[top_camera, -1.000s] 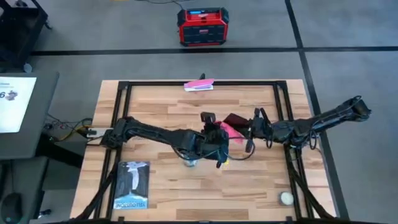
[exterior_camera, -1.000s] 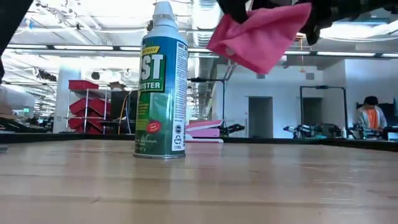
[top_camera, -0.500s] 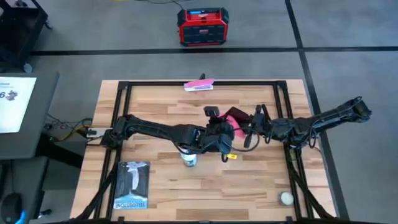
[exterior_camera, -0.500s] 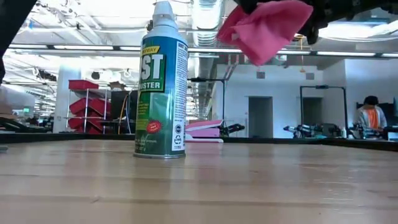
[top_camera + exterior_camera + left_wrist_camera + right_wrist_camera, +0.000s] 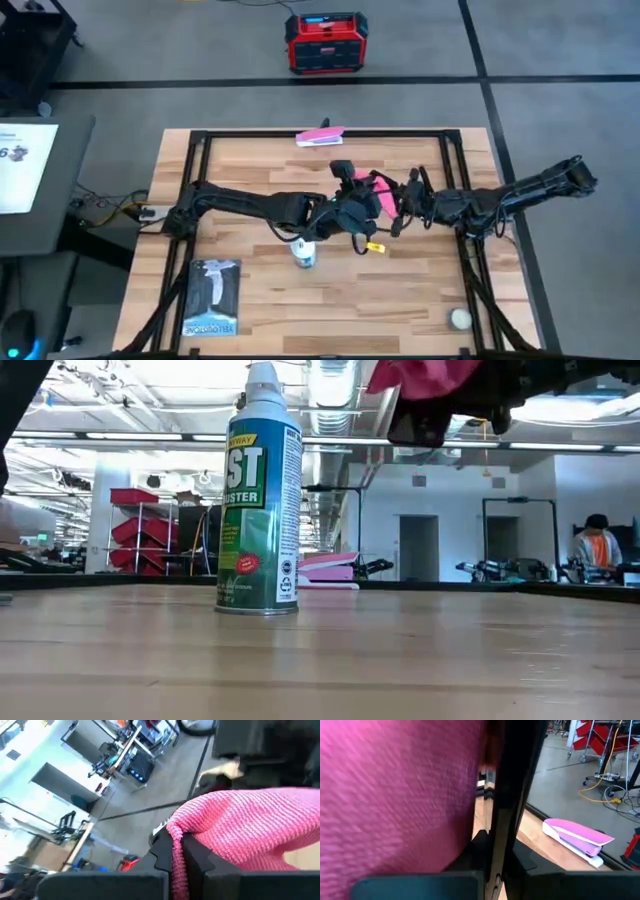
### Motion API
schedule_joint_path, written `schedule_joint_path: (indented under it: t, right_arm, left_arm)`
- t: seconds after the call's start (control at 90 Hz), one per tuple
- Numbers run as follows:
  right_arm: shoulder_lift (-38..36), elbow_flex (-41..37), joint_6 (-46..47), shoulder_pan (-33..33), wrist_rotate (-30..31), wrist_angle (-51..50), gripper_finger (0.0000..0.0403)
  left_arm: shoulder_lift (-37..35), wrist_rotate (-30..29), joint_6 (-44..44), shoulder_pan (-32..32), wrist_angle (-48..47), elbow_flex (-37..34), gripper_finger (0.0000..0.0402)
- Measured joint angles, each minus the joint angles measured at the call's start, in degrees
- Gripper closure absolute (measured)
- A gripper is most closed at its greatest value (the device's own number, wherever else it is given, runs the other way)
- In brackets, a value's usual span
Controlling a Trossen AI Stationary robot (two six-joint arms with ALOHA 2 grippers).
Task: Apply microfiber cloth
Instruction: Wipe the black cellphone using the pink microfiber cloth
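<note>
Cloth [image 5: 381, 194], pink microfiber, sits pinched in the closed left pincer [image 5: 365, 200], touching the right pincer [image 5: 398, 208], whose grip is unclear.

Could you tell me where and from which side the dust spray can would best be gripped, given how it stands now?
The spray can stands upright on the table, left of the yellow tag, so I would grip its straight cylindrical body around mid-height, coming in level from the side with the fingers across its width. The narrow cap on top probably offers a poorer hold than the body.

Robotics lab or workshop: red parts racks [image 5: 140, 520], workstations, concrete floor [image 5: 250, 100].
</note>
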Motion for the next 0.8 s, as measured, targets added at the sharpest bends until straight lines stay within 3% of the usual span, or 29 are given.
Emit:
schedule_joint_path:
  t: [0.411, 0.8]
  right_arm:
    - [0.1, -0.1, -0.4, -0.2, -0.3, -1.3, 0.0389]
    - [-0.1, 0.0, 1.0, -0.3, 1.0, -0.8, 0.0389]
  left_arm:
    - [0.4, 1.3, -9.1, 0.0, 1.6, -6.6, 0.0401]
    - [-0.1, 3.7, 0.4, 2.1, 12.3, -7.6, 0.0401]
